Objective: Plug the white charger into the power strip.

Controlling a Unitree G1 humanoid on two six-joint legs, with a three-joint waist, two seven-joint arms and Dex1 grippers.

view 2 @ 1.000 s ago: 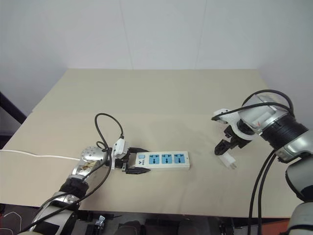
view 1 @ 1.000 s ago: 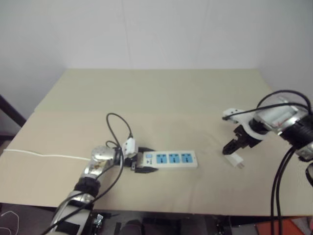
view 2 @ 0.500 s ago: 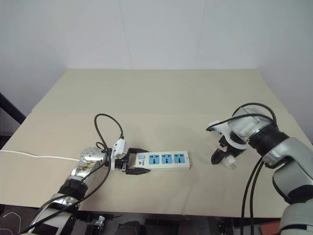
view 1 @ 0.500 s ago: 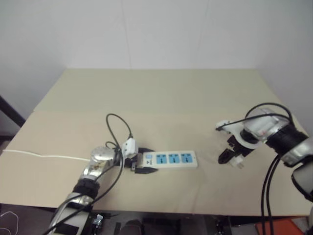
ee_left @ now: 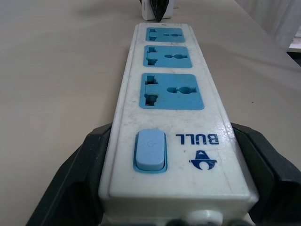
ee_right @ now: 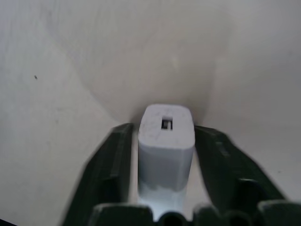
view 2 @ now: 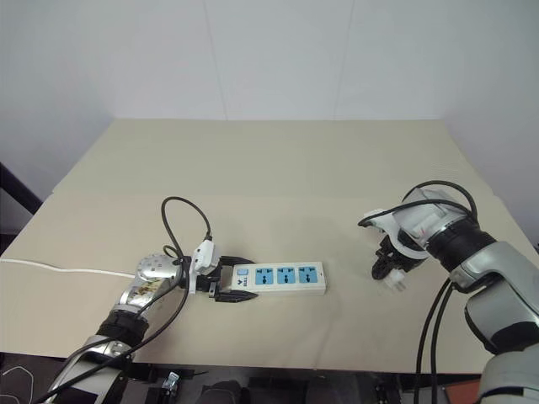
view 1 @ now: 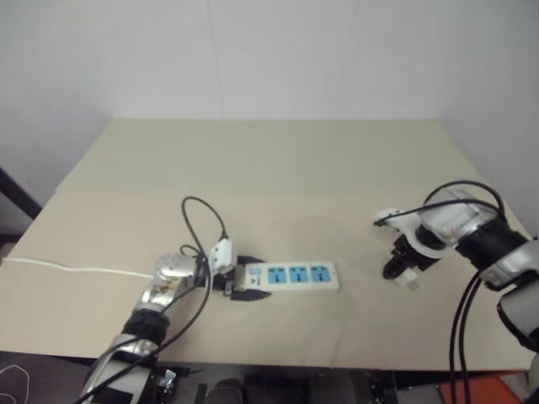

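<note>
Lying on the table, the white charger [ee_right: 166, 141] sits between the right pincer's [ee_right: 164, 155] closing fingers (not yet clamped).

Head cams: stereo pair, high up, facing fwd and down over the whole beige surface [view 1: 278, 168], far enough to take in both arms and the wall behind. Both eyes share nearly the same scene, right eye offset slightly sideways.

L wrist cam: very low and close, looking along the power strip [ee_left: 171, 101] lengthwise from its switch end, left claw [ee_left: 169, 188] fingers either side at frame bottom; far end of its view catches the right claw [ee_left: 157, 7], so it overlaps w/ the head views there.

R wrist cam: pointing straight down at the surface, v. close, white charger [ee_right: 166, 141] between the right claw's fingers [ee_right: 108, 174].
</note>
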